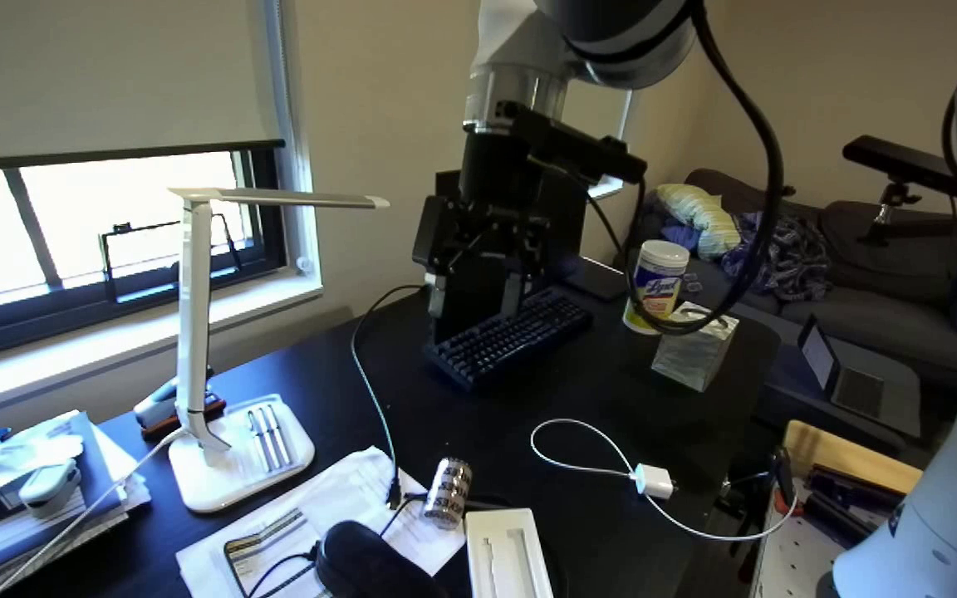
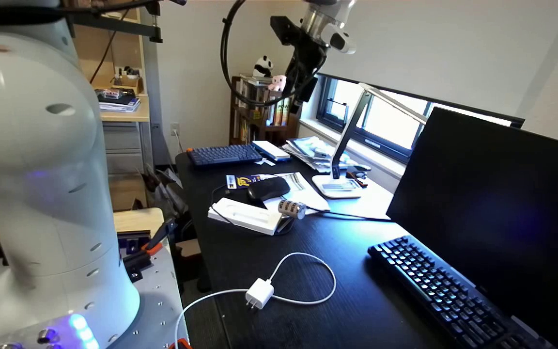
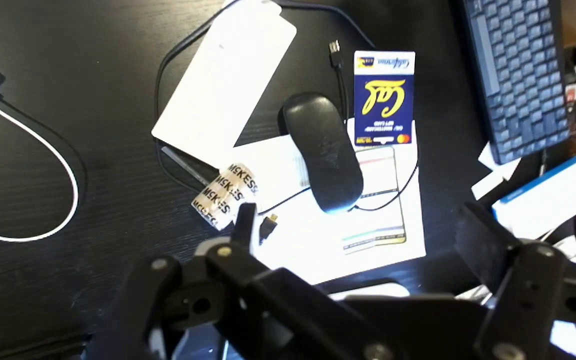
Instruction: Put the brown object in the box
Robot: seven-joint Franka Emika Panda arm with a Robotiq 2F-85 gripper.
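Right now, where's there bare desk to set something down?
Bare desk lies between the looped white cable and the keyboard by the monitor; another patch runs between that cable and the long white box. It's crowded beside the box, where the tan printed roll, black mouse-like object and papers bunch together.

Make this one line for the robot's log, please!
gripper: open, empty, above desk | roll: lying beside box | task: not yet done

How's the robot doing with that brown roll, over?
Black fingers spread, empty. Brown lettered cylindrical roll beside, not in, shallow white rectangular box. Thin black rubbery cable alongside might snag.
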